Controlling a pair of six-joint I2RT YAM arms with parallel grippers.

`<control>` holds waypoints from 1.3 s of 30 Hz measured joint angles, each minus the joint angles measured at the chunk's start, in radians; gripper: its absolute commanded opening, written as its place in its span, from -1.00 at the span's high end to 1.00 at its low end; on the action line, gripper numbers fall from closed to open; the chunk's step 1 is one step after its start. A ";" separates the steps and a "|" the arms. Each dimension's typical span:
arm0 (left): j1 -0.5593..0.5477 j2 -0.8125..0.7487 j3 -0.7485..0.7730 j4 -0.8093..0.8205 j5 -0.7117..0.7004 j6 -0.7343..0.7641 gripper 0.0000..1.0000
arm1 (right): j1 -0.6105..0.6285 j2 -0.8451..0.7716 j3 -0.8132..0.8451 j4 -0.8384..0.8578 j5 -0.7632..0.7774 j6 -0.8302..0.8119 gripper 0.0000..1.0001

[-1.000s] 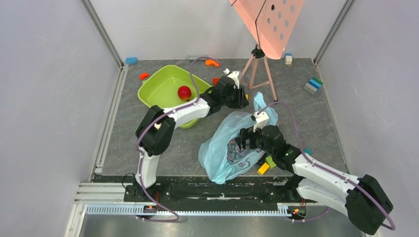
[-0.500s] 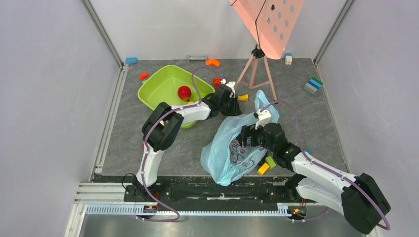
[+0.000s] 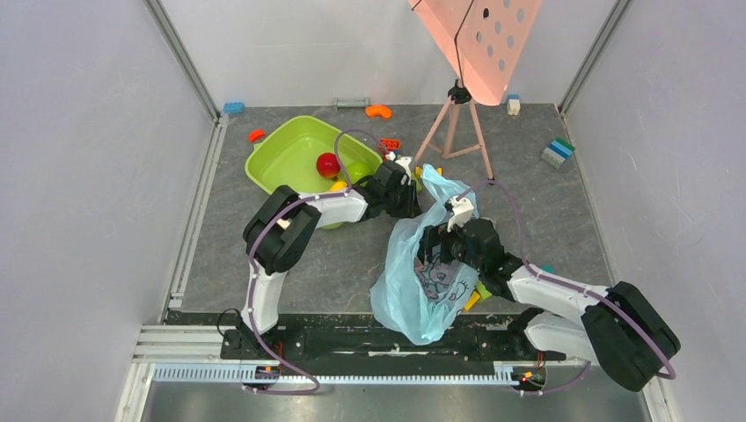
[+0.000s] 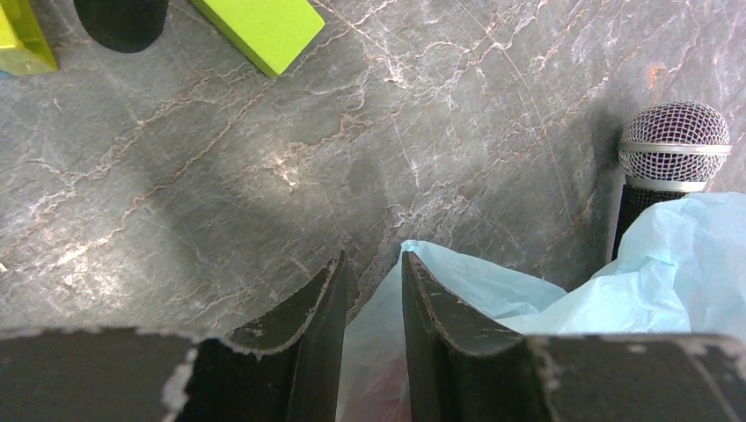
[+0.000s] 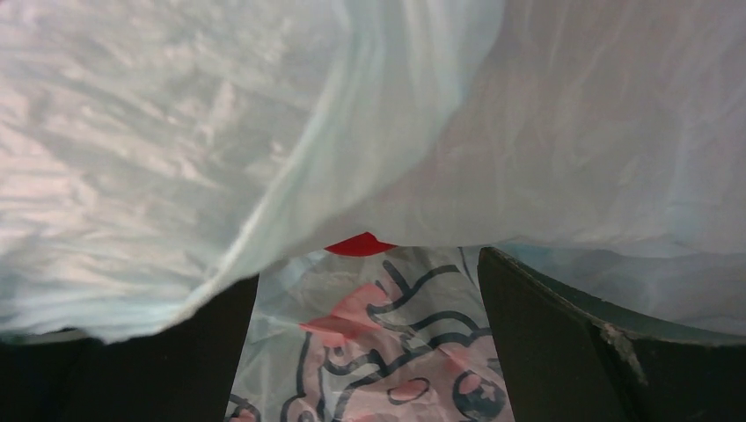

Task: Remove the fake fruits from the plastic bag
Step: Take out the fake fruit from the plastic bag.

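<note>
Left gripper at bag rim, right gripper in bag folds
Left jaws nearly together with bag film between; firm grip cannot be told. Right jaws wide, holding nothing; red fruit just ahead under film. Bag stands mid-table beside tub; tub holds second red fruit, green fruit, yellow fruit

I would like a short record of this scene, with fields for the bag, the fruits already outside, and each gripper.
bag: plastic bag, light blue, bunched upright beside the green tub
fruits in tub: red fruit, green fruit, yellow fruit
left gripper: jaws nearly shut, closing on the bag's top edge
right gripper: jaws wide open, reaching into the bag's mouth
</note>
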 measured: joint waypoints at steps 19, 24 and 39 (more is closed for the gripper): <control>-0.005 -0.035 -0.062 0.035 0.009 -0.018 0.41 | -0.001 0.153 -0.032 0.249 -0.077 0.114 -0.96; -0.012 -0.037 -0.074 0.040 0.009 -0.018 0.42 | -0.001 0.208 -0.030 0.301 -0.093 0.135 -0.96; -0.022 -0.037 -0.077 0.045 0.008 -0.018 0.41 | 0.000 0.293 -0.021 0.377 -0.140 0.159 -0.18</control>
